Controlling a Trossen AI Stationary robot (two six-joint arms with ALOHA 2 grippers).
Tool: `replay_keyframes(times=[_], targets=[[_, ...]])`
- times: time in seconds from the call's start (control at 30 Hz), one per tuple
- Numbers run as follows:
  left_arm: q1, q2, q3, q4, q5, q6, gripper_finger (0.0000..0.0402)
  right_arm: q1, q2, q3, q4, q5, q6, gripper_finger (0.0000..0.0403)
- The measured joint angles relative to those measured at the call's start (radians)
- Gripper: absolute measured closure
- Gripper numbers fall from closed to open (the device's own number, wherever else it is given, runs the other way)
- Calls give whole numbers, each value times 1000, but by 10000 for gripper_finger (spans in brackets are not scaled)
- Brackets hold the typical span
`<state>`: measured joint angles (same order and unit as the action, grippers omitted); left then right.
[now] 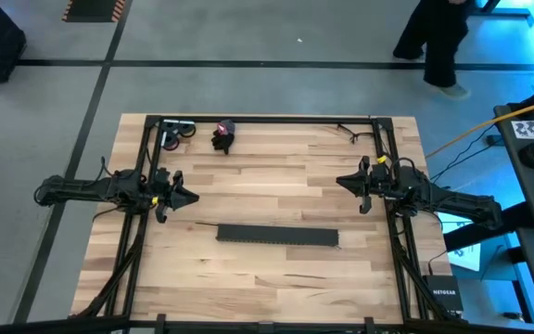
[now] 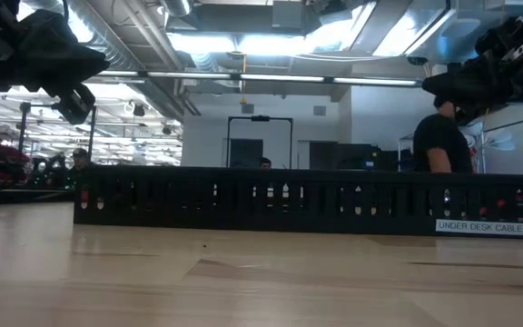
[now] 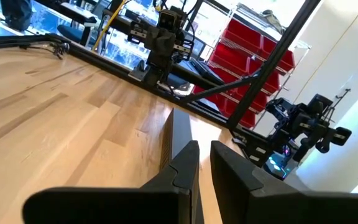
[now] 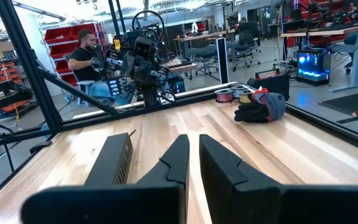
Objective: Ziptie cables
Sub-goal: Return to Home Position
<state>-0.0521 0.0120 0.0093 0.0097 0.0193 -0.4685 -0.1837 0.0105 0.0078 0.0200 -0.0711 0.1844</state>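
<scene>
My left gripper (image 1: 191, 197) (image 3: 204, 155) hovers over the table's left side, shut and touching nothing. My right gripper (image 1: 341, 181) (image 4: 193, 149) hovers over the right side, also shut, and the two point at each other. A few thin dark zipties (image 1: 349, 131) (image 3: 51, 45) lie flat near the far right corner. A dark heap with a red and grey bit (image 1: 222, 137) (image 4: 260, 106) lies by the far edge. I cannot make out a loose bundle of coloured cables.
A long black slotted channel (image 1: 276, 236) (image 2: 307, 200) lies across the table's near middle, below and between the grippers. Wire spools (image 1: 176, 130) (image 4: 229, 95) stand at the far left. A black frame (image 1: 267, 120) rims the table. A person (image 1: 434, 42) walks beyond the far edge.
</scene>
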Motion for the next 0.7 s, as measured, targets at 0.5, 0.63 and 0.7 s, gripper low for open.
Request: replay_keyframes(times=[0.5, 0.63, 0.7], targets=[[0, 0, 0, 0, 0, -2, 366, 0, 0, 0, 0, 0, 0, 372], [0, 0, 0, 0, 0, -3, 366, 0, 0, 0, 0, 0, 0, 372], [0, 0, 0, 0, 0, -3, 366, 0, 0, 0, 0, 0, 0, 372]])
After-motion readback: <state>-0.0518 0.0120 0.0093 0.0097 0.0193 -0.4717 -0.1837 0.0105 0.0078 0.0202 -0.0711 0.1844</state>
